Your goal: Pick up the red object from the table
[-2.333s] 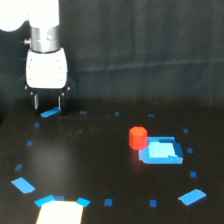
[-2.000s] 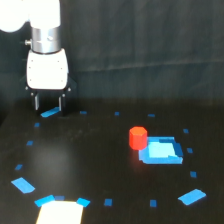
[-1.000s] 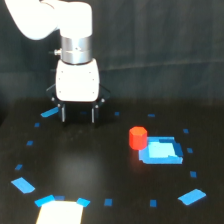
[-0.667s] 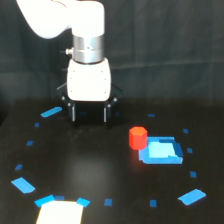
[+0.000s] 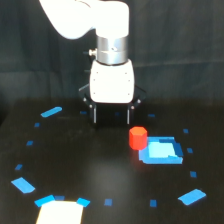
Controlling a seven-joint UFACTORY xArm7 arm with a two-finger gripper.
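The red object stands upright on the black counter, touching or just overlapping the far-left corner of the flat blue square as the exterior view shows it. It has not shifted at all over the last couple of seconds; the blue square beside it is likewise where it was.

What has changed is the arm. A little over two seconds ago the claw hung far off toward the exterior view's left of the red object, over a blue tape mark near the back of the counter. Since then it has swept steadily across, and it now sits just up and to the left of the red object, close to it but not over it. Its two dark fingers point down and stand well apart, with nothing between them; the claw holds nothing.

Judging from this, the approach is nearly done but the grasp has not begun. The claw probably needs a short further travel toward the red object, then a descent so the fingers straddle it. The blue square touching the red object could get nudged by the finger on that side.
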